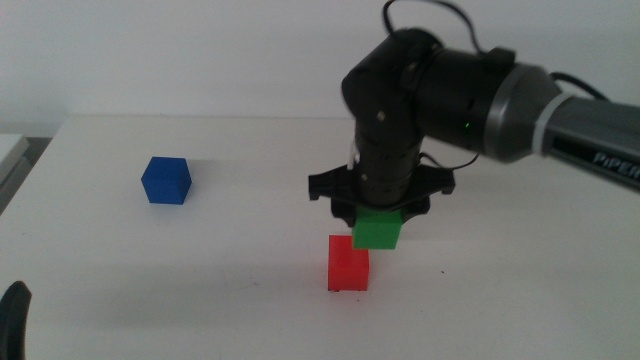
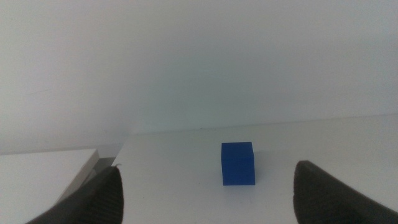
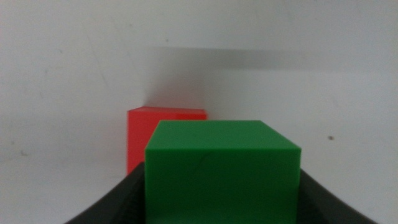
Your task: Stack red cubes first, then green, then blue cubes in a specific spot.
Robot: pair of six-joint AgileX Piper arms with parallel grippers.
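My right gripper (image 1: 379, 222) comes in from the right and is shut on the green cube (image 1: 378, 229), holding it in the air just above and slightly right of the red cube (image 1: 348, 263). The red cube sits on the white tabletop near the middle front. In the right wrist view the green cube (image 3: 221, 169) fills the space between the jaws, with the red cube (image 3: 151, 134) behind it. The blue cube (image 1: 166, 181) sits alone at the left; it also shows in the left wrist view (image 2: 238, 163). My left gripper (image 2: 205, 199) is open and waits at the bottom left corner (image 1: 12, 318).
The white table (image 1: 200, 270) meets a white wall at the back. A pale object edge (image 1: 10, 150) shows at the far left of the table. The right arm's bulky dark body (image 1: 440, 90) stands over the table's middle right.
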